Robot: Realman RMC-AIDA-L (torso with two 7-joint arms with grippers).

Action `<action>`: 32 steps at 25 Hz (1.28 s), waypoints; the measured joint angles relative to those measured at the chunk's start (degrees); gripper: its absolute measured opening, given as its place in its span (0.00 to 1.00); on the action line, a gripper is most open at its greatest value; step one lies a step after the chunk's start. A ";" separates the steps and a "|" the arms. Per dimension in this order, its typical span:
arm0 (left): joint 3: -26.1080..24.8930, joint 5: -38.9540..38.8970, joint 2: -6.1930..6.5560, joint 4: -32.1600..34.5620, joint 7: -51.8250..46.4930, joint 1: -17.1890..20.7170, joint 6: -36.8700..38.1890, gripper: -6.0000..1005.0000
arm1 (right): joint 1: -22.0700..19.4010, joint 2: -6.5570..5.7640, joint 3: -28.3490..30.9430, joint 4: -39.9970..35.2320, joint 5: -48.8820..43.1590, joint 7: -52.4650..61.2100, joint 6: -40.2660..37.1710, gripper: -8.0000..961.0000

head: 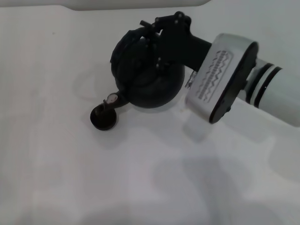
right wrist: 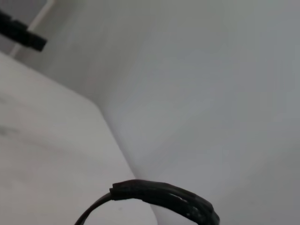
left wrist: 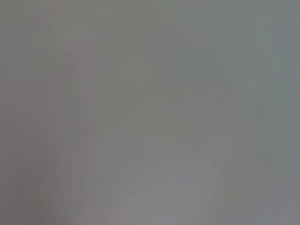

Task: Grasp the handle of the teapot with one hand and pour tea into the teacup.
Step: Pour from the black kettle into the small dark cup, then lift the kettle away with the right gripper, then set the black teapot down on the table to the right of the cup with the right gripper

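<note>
Nearest to us in the head view lies bare white tabletop [head: 93, 178], crossed only by soft grey shadows.

A little farther on stands the teacup [head: 103, 117], small, dark and upright on the tabletop, left of centre. Right over its rim hangs the spout of the teapot [head: 149, 78], with its small pale spot; we cannot tell whether spout and cup touch or whether any tea is running.

Just behind and to the right of the cup we see the teapot itself, round and black, tipped forward and to the left so that the spout points down at the cup. Whether its base rests on the tabletop or is lifted off it, we cannot tell.

Over the teapot's top arches the handle [head: 126, 44], ridged and black. The right pincer [head: 157, 33] reaches in from the right and is clenched on the handle, its black fingers [head: 171, 29] closing on the far upper part of the pot; behind them the grey vented wrist and the white, black-striped arm run off to the right edge.

In the right wrist view we see a stretch of the handle [right wrist: 161, 194] against the white tabletop and a pale wall beyond.

The left wrist view gives only a blank grey field, and the left pincer shows nowhere.
</note>
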 joint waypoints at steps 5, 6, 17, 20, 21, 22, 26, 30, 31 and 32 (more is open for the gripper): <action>0.00 0.00 0.00 0.00 0.00 -0.01 -0.01 0.88 | -1.11 0.00 1.88 1.89 6.59 0.12 3.78 0.12; 0.02 0.00 0.00 0.00 0.00 -0.03 -0.01 0.88 | -1.45 0.00 2.37 2.24 7.55 0.23 4.34 0.12; 0.22 0.00 0.00 0.00 0.00 -0.52 0.17 0.88 | -9.44 0.00 7.19 3.55 8.76 8.93 13.81 0.12; 0.25 0.00 0.00 0.00 0.00 -0.64 0.20 0.88 | -11.24 0.00 7.58 4.66 8.78 11.47 16.15 0.12; 0.26 0.00 0.00 0.00 0.00 -0.66 0.20 0.88 | -11.61 -0.01 7.69 5.22 8.80 12.46 16.80 0.12; 0.26 0.00 0.00 0.00 0.00 -0.67 0.21 0.88 | -11.88 0.00 7.78 5.75 8.82 13.31 17.40 0.12; 0.27 0.00 0.00 0.00 0.00 -0.69 0.17 0.88 | -11.95 0.00 8.31 8.69 8.90 15.87 19.16 0.12; 0.27 0.00 -0.01 -0.01 0.00 -0.70 0.11 0.88 | -11.20 0.00 9.54 11.52 8.95 18.27 20.63 0.12; 0.27 0.00 -0.03 0.00 0.00 -0.70 0.10 0.88 | -10.93 0.00 9.78 12.21 8.96 18.73 20.90 0.12; 0.27 0.00 -0.05 0.00 0.00 -0.71 0.10 0.88 | -10.65 0.00 10.00 12.99 8.96 19.05 21.10 0.12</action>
